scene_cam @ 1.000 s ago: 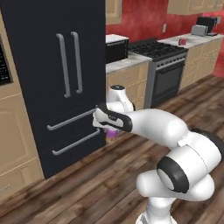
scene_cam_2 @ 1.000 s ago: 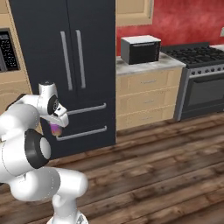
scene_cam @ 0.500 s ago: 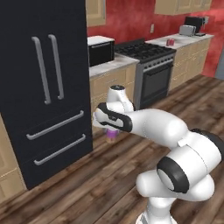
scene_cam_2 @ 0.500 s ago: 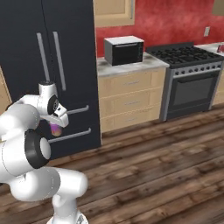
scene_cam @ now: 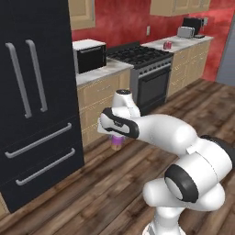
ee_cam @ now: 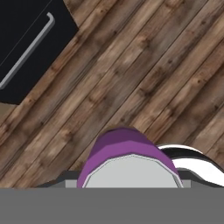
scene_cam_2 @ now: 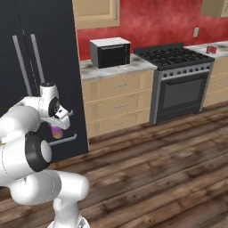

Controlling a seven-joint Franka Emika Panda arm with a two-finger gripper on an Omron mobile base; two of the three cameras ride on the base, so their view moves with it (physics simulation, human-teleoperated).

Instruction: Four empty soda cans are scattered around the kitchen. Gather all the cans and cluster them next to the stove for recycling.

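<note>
The hand grips the purple can by its sides, carried over the wooden floor. The can hangs just below the hand. Judged light, thin-walled and smooth: hold mid-body with modest force to avoid denting. The stove stands well ahead; two red cans rest on the counter beyond it.

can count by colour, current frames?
Purple can: 1, held in the tool above the wood floor.
Red cans: 2, on the counter just past the stove.
Total visible: 3.
</note>
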